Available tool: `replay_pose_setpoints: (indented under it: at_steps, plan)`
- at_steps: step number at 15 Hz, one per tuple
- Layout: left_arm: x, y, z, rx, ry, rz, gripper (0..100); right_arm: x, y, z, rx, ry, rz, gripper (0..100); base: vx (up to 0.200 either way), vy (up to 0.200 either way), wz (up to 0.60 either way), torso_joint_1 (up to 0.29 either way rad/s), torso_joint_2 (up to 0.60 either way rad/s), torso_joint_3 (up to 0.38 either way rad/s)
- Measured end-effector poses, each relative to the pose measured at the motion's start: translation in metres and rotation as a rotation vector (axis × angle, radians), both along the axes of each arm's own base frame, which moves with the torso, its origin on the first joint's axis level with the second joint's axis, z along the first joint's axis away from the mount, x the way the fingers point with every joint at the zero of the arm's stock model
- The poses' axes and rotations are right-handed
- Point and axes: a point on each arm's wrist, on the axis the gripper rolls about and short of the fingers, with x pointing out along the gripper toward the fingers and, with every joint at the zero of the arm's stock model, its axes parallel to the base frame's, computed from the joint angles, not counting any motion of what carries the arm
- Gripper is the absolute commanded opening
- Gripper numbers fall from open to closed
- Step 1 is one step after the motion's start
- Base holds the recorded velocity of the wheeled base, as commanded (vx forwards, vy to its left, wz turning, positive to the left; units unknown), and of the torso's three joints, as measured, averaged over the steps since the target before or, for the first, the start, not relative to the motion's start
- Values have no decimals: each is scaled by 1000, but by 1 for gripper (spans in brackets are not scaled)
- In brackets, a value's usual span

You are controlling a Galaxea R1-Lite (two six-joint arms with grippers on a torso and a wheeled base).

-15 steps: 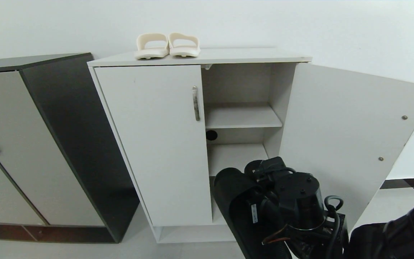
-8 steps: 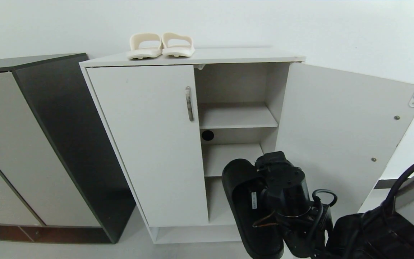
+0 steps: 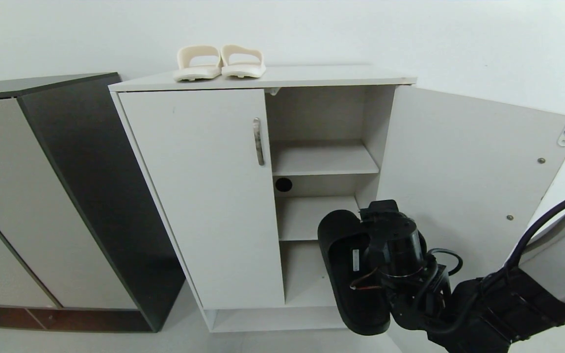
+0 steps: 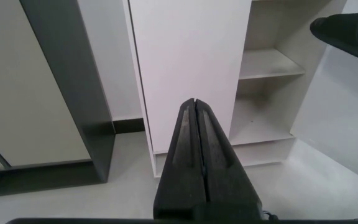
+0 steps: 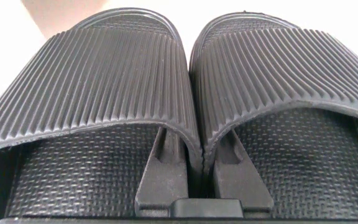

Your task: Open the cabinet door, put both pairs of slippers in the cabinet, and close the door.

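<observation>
A white cabinet (image 3: pixel 199 196) stands with its right door (image 3: pixel 464 181) swung open and its left door shut. A beige pair of slippers (image 3: pixel 219 62) rests on its top at the left. My right gripper (image 3: pixel 376 221) holds a black pair of slippers (image 3: pixel 344 264) in front of the open lower compartment. In the right wrist view its fingers (image 5: pixel 160 171) sit under both ribbed straps of the black slippers (image 5: pixel 104 81), pinching the two inner strap walls together. My left gripper (image 4: pixel 194 112) is shut and empty, low in front of the closed left door (image 4: pixel 185 62).
Inside the open half are an upper shelf (image 3: pixel 324 157), a middle shelf (image 3: pixel 312 215) and a bottom board (image 3: pixel 307 282), all bare. A dark-sided cabinet (image 3: pixel 96 196) stands close on the left. Bare floor (image 3: pixel 115 340) lies before both.
The head camera shifted early on. Since then my right arm has carried the black slippers a little to the right, nearer the open compartment. The beige pair has stayed put.
</observation>
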Motion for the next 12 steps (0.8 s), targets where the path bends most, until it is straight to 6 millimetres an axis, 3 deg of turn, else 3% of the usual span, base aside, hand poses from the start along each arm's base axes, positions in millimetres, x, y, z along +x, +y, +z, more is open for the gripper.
replay_pose_setpoints:
  at_steps: [12]
  plan:
    - [0, 0, 0, -5, 1, 0, 0, 19, -18, -4, -21, 4, -95, 0, 0, 0, 0, 0, 0, 0]
